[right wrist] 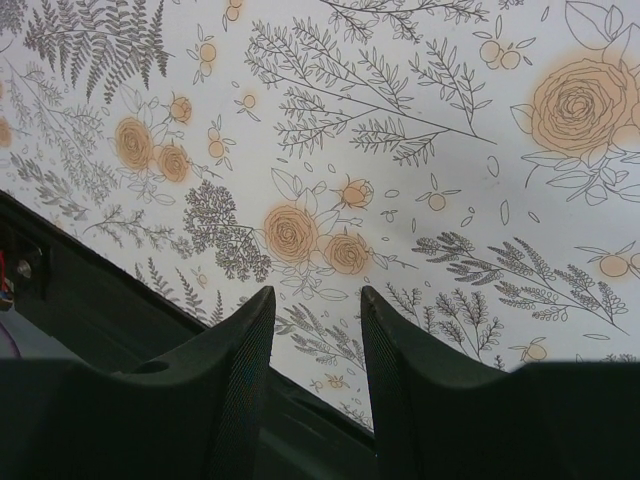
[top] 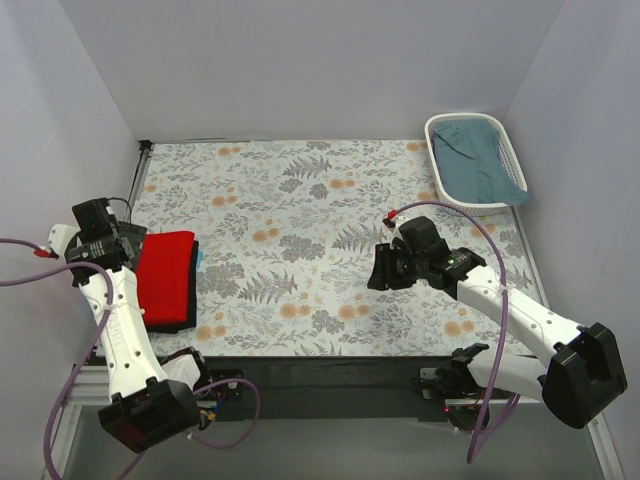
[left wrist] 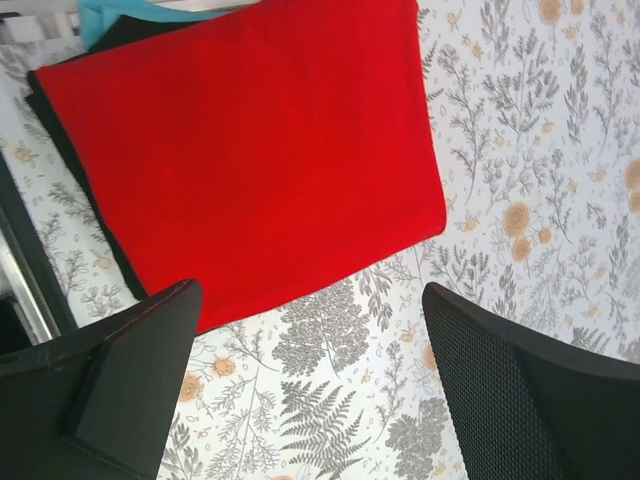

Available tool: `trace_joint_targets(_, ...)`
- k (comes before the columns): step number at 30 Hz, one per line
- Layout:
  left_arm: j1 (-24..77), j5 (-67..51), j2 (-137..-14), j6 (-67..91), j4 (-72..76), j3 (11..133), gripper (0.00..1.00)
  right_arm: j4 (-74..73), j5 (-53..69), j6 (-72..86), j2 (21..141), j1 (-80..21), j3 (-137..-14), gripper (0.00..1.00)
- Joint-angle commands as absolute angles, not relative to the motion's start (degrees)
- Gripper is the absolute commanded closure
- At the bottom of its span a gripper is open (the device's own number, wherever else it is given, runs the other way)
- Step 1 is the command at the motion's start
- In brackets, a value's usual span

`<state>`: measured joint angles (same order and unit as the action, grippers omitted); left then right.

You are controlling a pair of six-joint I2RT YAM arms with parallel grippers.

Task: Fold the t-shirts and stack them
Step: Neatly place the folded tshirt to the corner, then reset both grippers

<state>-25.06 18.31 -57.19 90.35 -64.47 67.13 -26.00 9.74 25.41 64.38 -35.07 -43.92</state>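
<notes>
Left jaws wide beside red t-shirt [left wrist: 240, 150]; right jaws half-open, empty, basket [top: 465, 117] well beyond.

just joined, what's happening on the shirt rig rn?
The red t-shirt lies folded on top of the black t-shirt at the left of the table. The left gripper hovers open over that stack, holding nothing. The right gripper hangs open and empty over a bare patch. A blue cloth sits in the white basket at the far right corner.
</notes>
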Motion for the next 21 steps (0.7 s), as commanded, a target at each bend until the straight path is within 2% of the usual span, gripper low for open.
trace_joint_targets(1,-25.22,14.25,-57.92,87.63,-60.39,68.03,0.08,-25.40,8.53,25.75,63.46,-35.51,-44.38,0.53)
trace_joint_targets(7,-24.96,-2.78,-57.31,83.32,-51.60,65.31,0.07,-25.31,7.30,25.84,62.67,-35.51,-45.87,0.53)
trace_joint_targets(10,-20.76,-5.01,-57.04,83.67,-48.70,63.90,0.06,-25.05,6.77,26.01,61.70,-35.51,-46.75,0.53)
trace_joint_targets(14,-5.13,2.53,-58.36,87.70,-46.67,62.85,0.06,-25.05,5.89,25.84,60.82,-35.51,-48.24,0.53)
trace_joint_targets(17,11.80,6.66,-61.07,91.31,-44.66,61.71,0.06,-24.96,3.88,25.49,59.86,-35.42,-48.95,0.52)
trace_joint_targets(21,24.59,10.02,-65.47,93.77,-40.01,60.82,0.05,-24.61,0.27,25.31,57.58,-35.42,-49.48,0.52)
